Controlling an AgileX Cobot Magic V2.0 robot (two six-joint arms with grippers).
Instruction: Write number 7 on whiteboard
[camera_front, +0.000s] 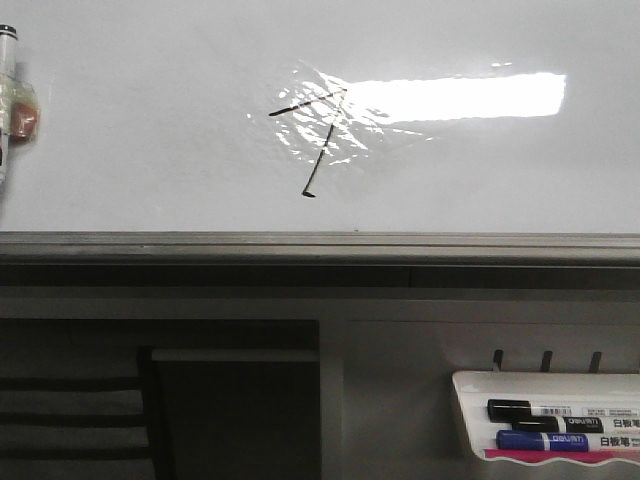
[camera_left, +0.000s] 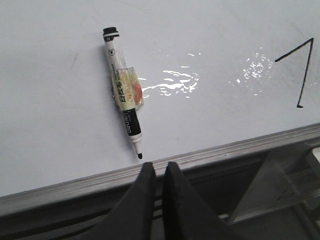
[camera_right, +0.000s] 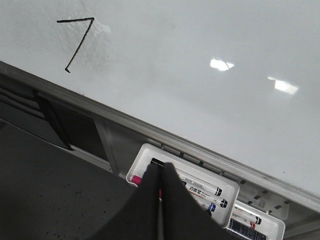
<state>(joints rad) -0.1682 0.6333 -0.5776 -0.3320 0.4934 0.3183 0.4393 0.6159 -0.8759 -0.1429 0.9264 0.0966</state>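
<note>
Nearest in the front view, at the lower right, sits the white marker tray (camera_front: 470, 410), hung below the board; a black-capped marker (camera_front: 545, 412) and a blue-capped marker (camera_front: 560, 440) lie in it side by side, lengthwise. To the left of the tray the space under the board is dark, with a black frame post (camera_front: 155, 410) and a pale crossbar; nothing juts forward there.

In the right wrist view the right gripper (camera_right: 160, 187) hangs over the tray's near end, its two black fingers pressed together with only a hairline seam between them and nothing held. In the left wrist view the left gripper (camera_left: 159, 180) has its fingers nearly meeting at the tips, a thin gap below, also holding nothing; it sits just below the grey lower rail (camera_left: 210, 152).

That rail (camera_front: 320, 245) runs the full width of the front view and marks the bottom edge of the whiteboard (camera_front: 150, 130). Above it the board is glossy white. The number 7 (camera_front: 315, 140) stands near the middle, its hooked foot well clear of the rail, its top stroke crossing a wrinkled glare patch beside a bright rectangular reflection (camera_front: 460, 97).

A taped black-capped marker (camera_left: 123, 95) lies at the front view's left edge, tip pointing down, close to the rail and well apart from the 7. Between marker and figure the surface is bare, as is the wide stretch to the figure's right.
</note>
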